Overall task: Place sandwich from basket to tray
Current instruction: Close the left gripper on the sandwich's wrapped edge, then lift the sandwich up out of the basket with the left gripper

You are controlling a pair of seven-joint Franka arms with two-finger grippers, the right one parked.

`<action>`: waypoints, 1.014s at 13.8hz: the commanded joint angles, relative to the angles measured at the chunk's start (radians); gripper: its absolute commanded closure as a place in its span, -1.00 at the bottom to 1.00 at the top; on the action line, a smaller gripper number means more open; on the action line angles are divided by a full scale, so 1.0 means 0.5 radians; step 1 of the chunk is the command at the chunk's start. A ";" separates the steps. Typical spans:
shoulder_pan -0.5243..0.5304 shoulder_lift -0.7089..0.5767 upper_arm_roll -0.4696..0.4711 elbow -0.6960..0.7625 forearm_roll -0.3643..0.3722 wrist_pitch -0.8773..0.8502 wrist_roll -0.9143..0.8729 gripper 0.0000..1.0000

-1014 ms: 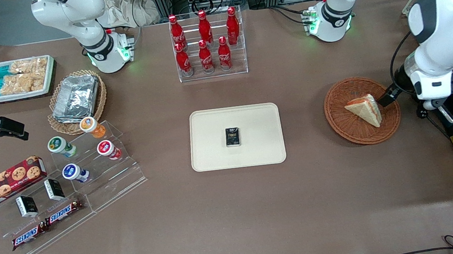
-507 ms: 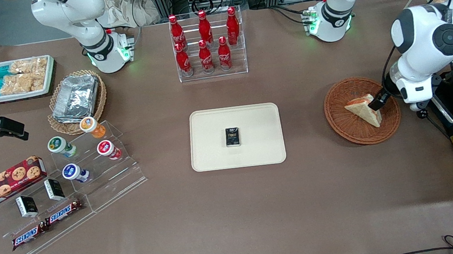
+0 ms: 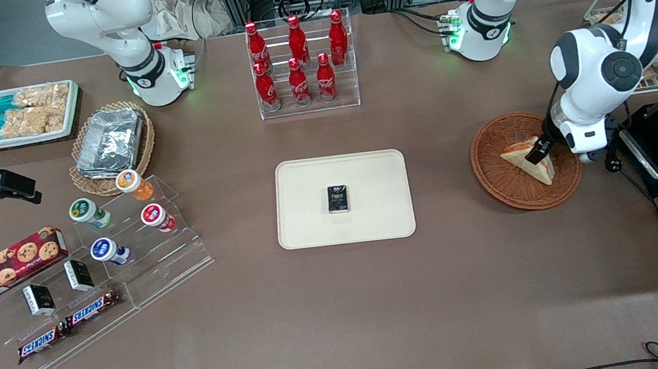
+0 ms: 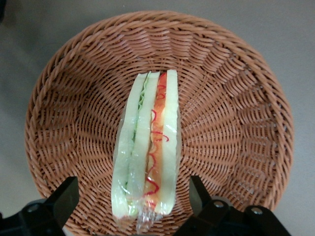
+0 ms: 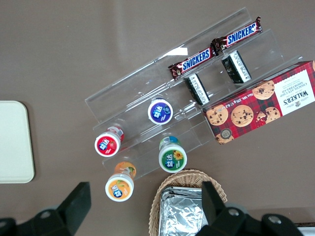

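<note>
the tray (image 3: pixel 309 229) lies mid-table with only a small black packet (image 3: pixel 338 199) on it. toward the working arm's end, the basket (image 3: pixel 496 176) holds the sandwich (image 3: pixel 525 161), a clear-wrapped wedge of pale bread with green and orange-red filling along its edge (image 4: pixel 147 147). the gripper (image 4: pixel 133 209) hangs just over it, jaws spread wide either side of the sandwich, not touching.
</note>
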 commanded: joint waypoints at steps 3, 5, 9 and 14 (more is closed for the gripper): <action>0.002 0.078 0.004 -0.058 0.028 0.178 -0.040 -0.99; 0.002 0.103 0.004 -0.061 0.028 0.203 -0.040 -0.74; -0.004 0.146 0.001 -0.058 0.031 0.224 -0.028 1.00; -0.017 0.055 -0.020 -0.033 0.034 0.133 -0.009 1.00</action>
